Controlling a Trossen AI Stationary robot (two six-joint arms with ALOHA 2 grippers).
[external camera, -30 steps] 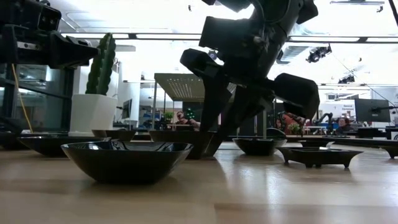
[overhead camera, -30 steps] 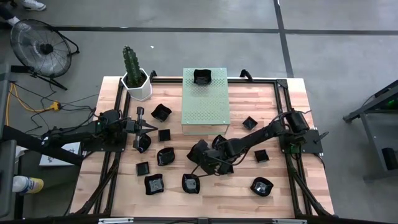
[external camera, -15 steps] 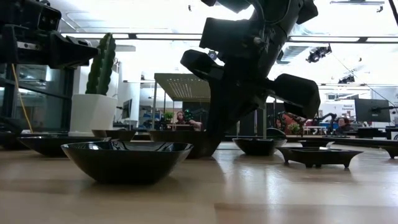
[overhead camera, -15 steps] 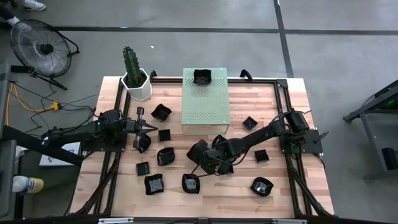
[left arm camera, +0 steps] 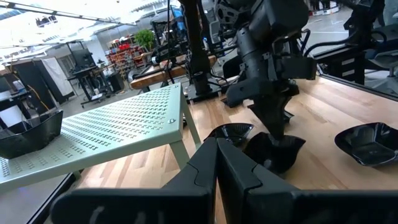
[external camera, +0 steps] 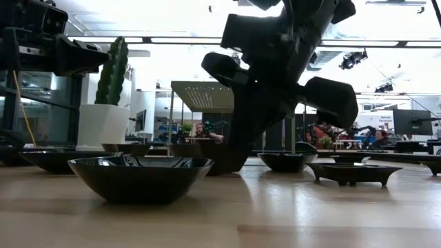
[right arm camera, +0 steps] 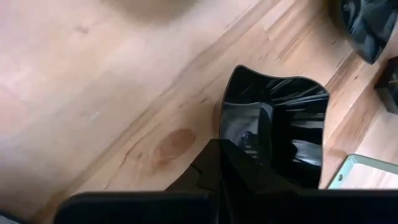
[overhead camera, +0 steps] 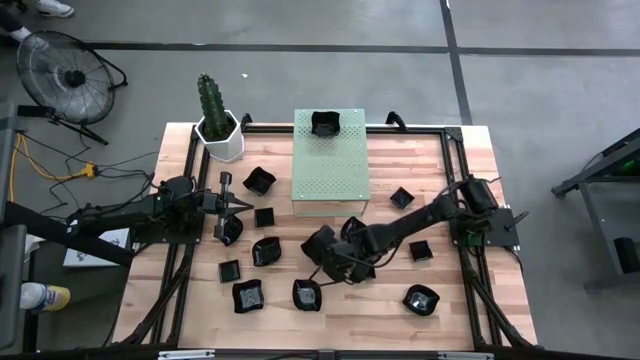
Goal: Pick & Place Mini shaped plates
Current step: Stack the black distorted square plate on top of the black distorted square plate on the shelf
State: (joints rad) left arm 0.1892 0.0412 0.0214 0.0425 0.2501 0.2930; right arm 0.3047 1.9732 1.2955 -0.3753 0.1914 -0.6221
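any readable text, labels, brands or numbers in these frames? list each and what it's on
None can be read.
Black plates, pale green perforated block, white cactus pot: no print visible.
Left gripper and right gripper: no legible marking.
Signs and screens in the room behind the table, low view: too small and blurred to read.
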